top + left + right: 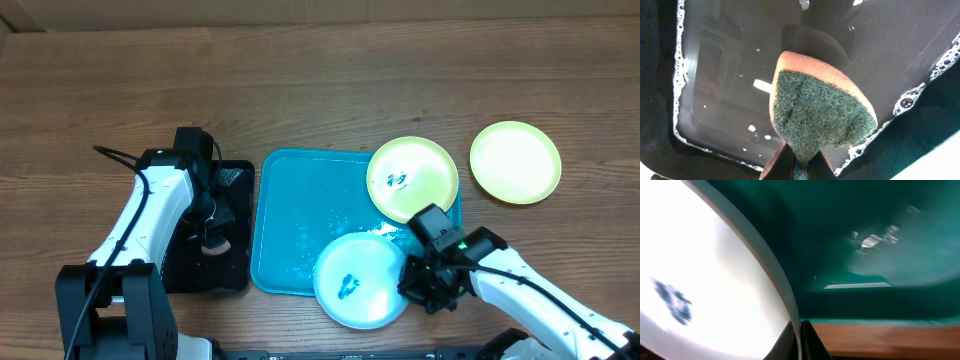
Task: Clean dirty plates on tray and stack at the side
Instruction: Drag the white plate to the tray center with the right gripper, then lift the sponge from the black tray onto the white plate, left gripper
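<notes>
At the left, the left arm [150, 215] hangs over the black tray [238, 185], and its jaws are shut on the narrow end of a sponge [822, 117]. The sponge's length runs straight out from the jaws, its green scouring face turned towards the wrist camera, above soapy water. Whether the sponge touches the water I cannot tell, and from overhead the arm hides most of it. Next to the right lies the blue tray [300, 200], wet and smeared white inside. The light blue plate [360, 280] sits at the middle of the tray's front edge with its dark smudge facing up, and its near rim hangs past the tray's edge. The right arm [530, 295] has its jaws pinched shut on that plate's right rim, so the plate lies to their left. The plate is round, so no axis matters. From the sponge, the plate lies to the right, across only the blue tray's left part. I judge that scrubbing depends on closing that gap. The right wrist view is blurred, so I cannot tell whether the plate is lifted or resting. A smudged yellow-green plate [412, 178] overlaps the tray's far right corner. Another yellow-green plate [515, 162], with no visible marks, rests apart on the tabletop [300, 80].
</notes>
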### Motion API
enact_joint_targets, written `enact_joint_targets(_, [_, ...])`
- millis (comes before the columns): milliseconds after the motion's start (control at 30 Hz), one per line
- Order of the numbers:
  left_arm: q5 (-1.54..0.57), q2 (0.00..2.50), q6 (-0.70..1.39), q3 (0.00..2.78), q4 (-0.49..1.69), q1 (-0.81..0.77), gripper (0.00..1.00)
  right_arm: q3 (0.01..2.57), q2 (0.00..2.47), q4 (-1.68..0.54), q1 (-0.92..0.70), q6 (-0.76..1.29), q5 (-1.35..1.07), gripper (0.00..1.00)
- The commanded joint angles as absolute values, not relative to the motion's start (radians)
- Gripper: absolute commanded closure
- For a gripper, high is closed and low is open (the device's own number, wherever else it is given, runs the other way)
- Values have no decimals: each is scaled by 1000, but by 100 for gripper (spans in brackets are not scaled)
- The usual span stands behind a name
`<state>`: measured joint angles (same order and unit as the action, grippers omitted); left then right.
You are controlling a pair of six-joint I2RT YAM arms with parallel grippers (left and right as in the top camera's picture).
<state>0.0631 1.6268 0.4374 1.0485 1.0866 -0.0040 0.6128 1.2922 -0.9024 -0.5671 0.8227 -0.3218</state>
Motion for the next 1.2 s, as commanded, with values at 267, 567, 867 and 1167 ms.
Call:
enact_joint_targets(267, [58, 1610, 422, 1048, 1083, 0, 96, 915, 1620, -818, -575, 646, -251, 96])
enact_joint_targets(567, [51, 1610, 421, 1049, 1067, -1, 96, 1066, 1812, -847, -575, 565, -195, 96])
enact_joint_targets(867, [-25, 1588, 366, 1119, 1094, -11, 96, 1066, 1824, -831, -580, 545, -196, 96])
enact_joint_targets(1167, [-103, 1560, 350, 1198, 1070, -185, 96, 1066, 1824, -825, -583, 521, -204, 96])
